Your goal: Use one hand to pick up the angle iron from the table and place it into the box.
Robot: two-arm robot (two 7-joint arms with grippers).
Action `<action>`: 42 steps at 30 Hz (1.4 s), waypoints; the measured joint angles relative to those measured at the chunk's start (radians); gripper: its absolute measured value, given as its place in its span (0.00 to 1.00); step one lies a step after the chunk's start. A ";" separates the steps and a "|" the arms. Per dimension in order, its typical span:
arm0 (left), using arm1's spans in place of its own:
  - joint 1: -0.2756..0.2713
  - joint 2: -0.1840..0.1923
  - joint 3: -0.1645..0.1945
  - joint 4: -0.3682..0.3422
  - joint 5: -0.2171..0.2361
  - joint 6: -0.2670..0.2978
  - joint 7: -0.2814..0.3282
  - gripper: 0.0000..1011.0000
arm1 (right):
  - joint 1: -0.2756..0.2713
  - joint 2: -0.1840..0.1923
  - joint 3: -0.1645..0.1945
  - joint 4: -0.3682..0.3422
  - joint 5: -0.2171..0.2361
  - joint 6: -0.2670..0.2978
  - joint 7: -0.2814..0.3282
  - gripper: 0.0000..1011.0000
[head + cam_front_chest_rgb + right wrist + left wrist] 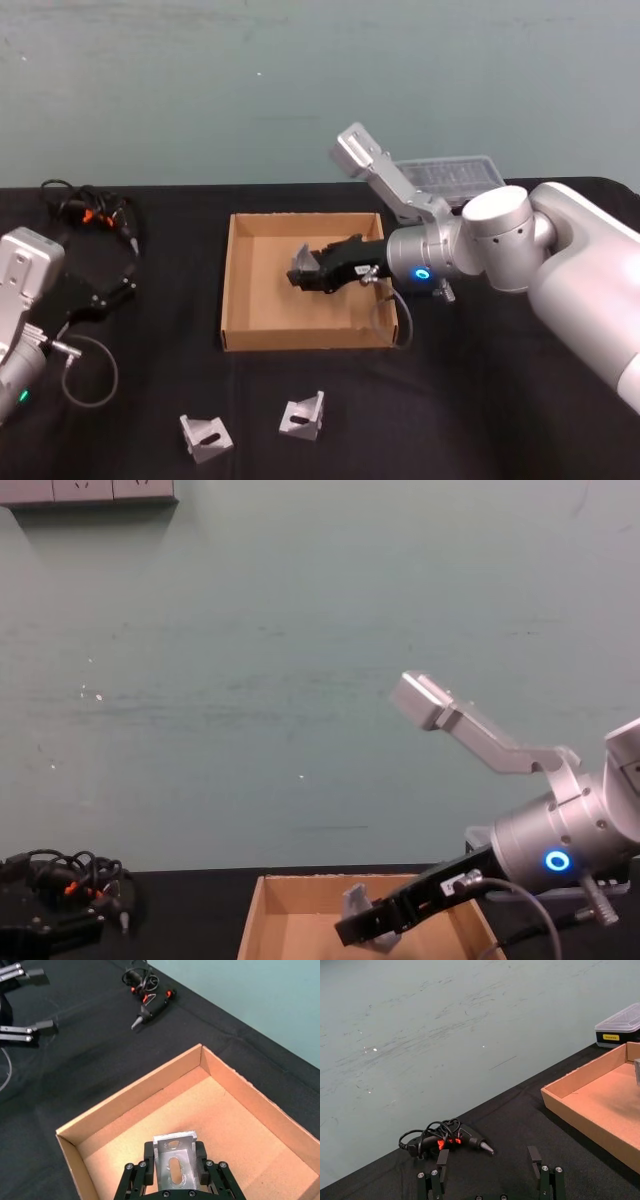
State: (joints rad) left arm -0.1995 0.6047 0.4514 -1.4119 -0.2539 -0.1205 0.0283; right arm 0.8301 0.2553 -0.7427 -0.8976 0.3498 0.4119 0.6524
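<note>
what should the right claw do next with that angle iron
Probably ease down a little and open: the right claw grips the angle iron over the cardboard box floor, inside its walls. The left claw sits open at the left of the table.

No lettering I can read from here.
The only printed mark I can find is a small yellow label [611, 1037] in the left wrist view. It sits on the dark side wall of the plastic case [626, 1024] with the clear lid, which stands at the far edge of the table [510, 1122]. The label carries a line of dark print, but the letters are too small for me to make out.
</note>
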 joint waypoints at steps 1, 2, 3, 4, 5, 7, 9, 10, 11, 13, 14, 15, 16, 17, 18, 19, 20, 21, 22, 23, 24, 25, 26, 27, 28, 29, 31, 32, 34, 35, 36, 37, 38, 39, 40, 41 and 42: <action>0.000 0.000 0.000 0.000 0.000 0.000 0.000 0.99 | 0.002 -0.005 -0.003 0.008 -0.010 -0.004 -0.001 0.48; 0.000 0.000 0.000 0.000 0.000 0.000 0.000 0.99 | 0.002 -0.007 -0.004 0.011 -0.014 -0.006 -0.001 0.48; 0.000 0.000 0.000 0.000 0.000 0.000 0.000 0.99 | 0.002 -0.009 -0.005 0.014 -0.019 -0.008 -0.004 0.48; 0.000 0.000 0.000 0.000 0.000 0.000 0.000 0.99 | 0.002 -0.011 -0.006 0.017 -0.024 -0.009 -0.005 0.48; 0.000 0.000 0.000 0.000 0.000 0.000 0.000 0.99 | 0.003 -0.015 -0.008 0.022 -0.033 -0.011 -0.009 0.48; 0.000 0.000 0.000 0.000 0.000 0.000 0.000 0.99 | 0.004 -0.019 -0.009 0.027 -0.041 -0.013 -0.013 0.48; 0.000 0.000 0.000 0.000 0.000 0.000 0.000 0.99 | 0.005 -0.022 -0.011 0.032 -0.051 -0.014 -0.017 0.48; 0.000 0.000 0.000 0.000 0.000 0.000 0.000 0.99 | 0.005 -0.022 -0.011 0.032 -0.051 -0.014 -0.017 0.48; 0.000 0.000 0.000 0.000 0.000 0.000 0.000 0.99 | 0.005 -0.022 -0.011 0.032 -0.051 -0.015 -0.017 0.48; 0.000 0.000 0.000 0.000 0.000 0.000 0.000 0.99 | 0.005 -0.021 -0.011 0.031 -0.050 -0.015 -0.017 0.48; 0.000 0.000 0.000 0.000 0.000 0.000 0.000 0.99 | 0.005 -0.021 -0.011 0.031 -0.050 -0.015 -0.017 0.48; 0.000 0.000 0.000 0.000 0.000 0.000 0.000 0.99 | 0.005 -0.021 -0.011 0.031 -0.050 -0.015 -0.017 0.48; 0.000 0.000 0.000 0.000 0.000 0.000 0.000 0.99 | 0.005 -0.021 -0.011 0.031 -0.049 -0.015 -0.017 0.48; 0.000 0.000 0.000 0.000 0.000 0.000 0.000 0.99 | 0.005 -0.021 -0.010 0.030 -0.049 -0.015 -0.017 0.48; 0.000 0.000 0.000 0.000 0.000 0.000 0.000 0.99 | 0.005 -0.021 -0.010 0.030 -0.049 -0.015 -0.017 0.48; 0.000 0.000 0.000 0.000 0.000 0.000 0.000 0.99 | 0.005 -0.021 -0.010 0.030 -0.049 -0.015 -0.017 0.48; 0.000 0.000 0.000 0.000 0.000 0.000 0.000 0.99 | 0.005 -0.021 -0.010 0.030 -0.048 -0.015 -0.017 0.48; 0.000 0.000 0.000 0.000 0.000 0.000 0.000 0.99 | 0.005 -0.021 -0.010 0.030 -0.048 -0.015 -0.017 0.48; 0.000 0.000 0.000 0.000 0.000 0.000 0.000 0.99 | 0.005 -0.021 -0.010 0.030 -0.048 -0.015 -0.017 0.48; 0.000 0.000 0.000 0.000 0.000 0.000 0.000 0.99 | 0.005 -0.021 -0.010 0.029 -0.047 -0.015 -0.017 0.51; 0.000 0.000 0.000 0.000 0.000 0.000 0.000 0.99 | 0.005 -0.021 -0.010 0.029 -0.047 -0.015 -0.017 0.53; 0.000 0.000 0.000 0.000 0.000 0.000 0.000 0.99 | 0.005 -0.021 -0.010 0.029 -0.046 -0.015 -0.017 0.54; 0.000 0.000 0.000 0.000 0.000 0.000 0.000 0.99 | 0.005 -0.020 -0.010 0.029 -0.046 -0.015 -0.017 0.60; 0.000 0.000 0.000 0.000 0.000 0.000 0.000 0.99 | 0.005 -0.020 -0.009 0.029 -0.045 -0.015 -0.017 0.63; 0.000 0.000 0.000 0.000 0.000 0.000 0.000 0.99 | 0.004 -0.020 -0.009 0.029 -0.045 -0.015 -0.017 0.65; 0.000 0.000 0.000 0.000 0.000 0.000 0.000 0.99 | 0.004 -0.020 -0.009 0.029 -0.045 -0.015 -0.017 0.66; 0.000 0.000 0.000 0.000 0.000 0.000 0.000 0.99 | 0.004 -0.020 -0.009 0.029 -0.045 -0.015 -0.017 0.73; 0.000 0.000 0.000 0.000 0.000 0.000 0.000 0.99 | 0.004 -0.020 -0.009 0.029 -0.045 -0.015 -0.017 0.76; 0.000 0.000 0.000 0.000 0.000 0.000 0.000 0.99 | 0.004 -0.020 -0.009 0.029 -0.044 -0.015 -0.017 0.81; 0.000 0.000 0.000 0.000 0.000 0.000 0.000 0.99 | 0.004 -0.020 -0.009 0.028 -0.044 -0.015 -0.017 0.85; 0.000 0.000 0.000 0.000 0.000 0.000 0.000 0.99 | 0.004 -0.020 -0.009 0.028 -0.044 -0.015 -0.017 0.89; 0.000 0.000 0.000 0.000 0.000 0.000 0.000 0.99 | 0.004 -0.020 -0.009 0.028 -0.044 -0.015 -0.017 0.91; 0.000 0.000 0.000 0.000 0.000 0.000 0.000 0.99 | 0.004 -0.019 -0.009 0.028 -0.044 -0.015 -0.017 0.93; 0.000 0.000 0.000 0.000 0.000 0.000 0.000 0.99 | 0.004 -0.019 -0.009 0.028 -0.044 -0.015 -0.017 0.95; 0.000 0.000 0.000 0.000 0.000 0.000 0.000 0.99 | 0.004 -0.019 -0.009 0.028 -0.044 -0.015 -0.016 0.96; 0.000 0.000 0.000 0.000 0.000 0.000 0.000 0.99 | 0.003 -0.019 -0.009 0.028 -0.044 -0.015 -0.016 0.99; 0.000 0.000 0.000 0.000 0.000 0.000 0.000 0.99 | 0.003 -0.019 -0.009 0.028 -0.044 -0.015 -0.016 0.99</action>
State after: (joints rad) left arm -0.1995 0.6047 0.4514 -1.4119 -0.2539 -0.1205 0.0283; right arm 0.8334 0.2360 -0.7515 -0.8695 0.3060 0.3967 0.6361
